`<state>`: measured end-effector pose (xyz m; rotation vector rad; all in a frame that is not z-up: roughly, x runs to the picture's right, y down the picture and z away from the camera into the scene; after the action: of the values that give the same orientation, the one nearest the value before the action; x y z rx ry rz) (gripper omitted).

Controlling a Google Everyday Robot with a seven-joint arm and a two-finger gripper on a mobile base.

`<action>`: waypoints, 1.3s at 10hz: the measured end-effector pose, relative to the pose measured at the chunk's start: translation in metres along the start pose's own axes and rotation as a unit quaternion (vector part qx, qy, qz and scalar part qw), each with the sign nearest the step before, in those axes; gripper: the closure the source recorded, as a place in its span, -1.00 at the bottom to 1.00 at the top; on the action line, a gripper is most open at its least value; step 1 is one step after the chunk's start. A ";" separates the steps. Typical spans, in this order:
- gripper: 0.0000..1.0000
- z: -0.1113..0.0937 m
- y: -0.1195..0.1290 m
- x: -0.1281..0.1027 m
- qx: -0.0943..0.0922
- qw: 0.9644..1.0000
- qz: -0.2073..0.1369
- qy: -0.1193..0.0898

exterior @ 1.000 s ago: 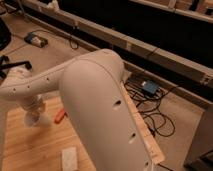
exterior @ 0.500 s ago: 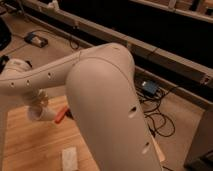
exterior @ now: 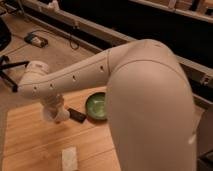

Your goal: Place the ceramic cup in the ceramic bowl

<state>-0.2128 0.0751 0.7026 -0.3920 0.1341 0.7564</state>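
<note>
The green ceramic bowl (exterior: pixel 97 106) sits on the wooden table (exterior: pixel 30 145), partly hidden on its right by my big white arm. My gripper (exterior: pixel 54 111) hangs from the wrist at the left, well above the table and left of the bowl. It is shut on the small white ceramic cup (exterior: pixel 60 116), which shows as a pale shape under the wrist. The cup is apart from the bowl, about a bowl's width to its left.
A small black block (exterior: pixel 76 115) lies between the cup and the bowl. A pale rectangular block (exterior: pixel 69 158) lies near the table's front. My arm's elbow (exterior: pixel 150 100) fills the right side. The floor behind holds cables and a box (exterior: pixel 36 39).
The gripper with the cup has moved right towards the bowl. The arm has lifted and swung, uncovering the green bowl and the black block.
</note>
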 end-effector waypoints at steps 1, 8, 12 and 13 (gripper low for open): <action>1.00 -0.004 -0.008 0.007 0.007 1.000 0.004 -0.004; 1.00 0.004 -0.087 0.040 0.031 0.999 0.033 -0.019; 1.00 0.005 -0.139 0.054 0.040 0.998 0.050 -0.029; 1.00 0.004 -0.144 0.052 0.040 0.997 0.050 -0.032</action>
<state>-0.0765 0.0151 0.7358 -0.2866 0.1233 0.8579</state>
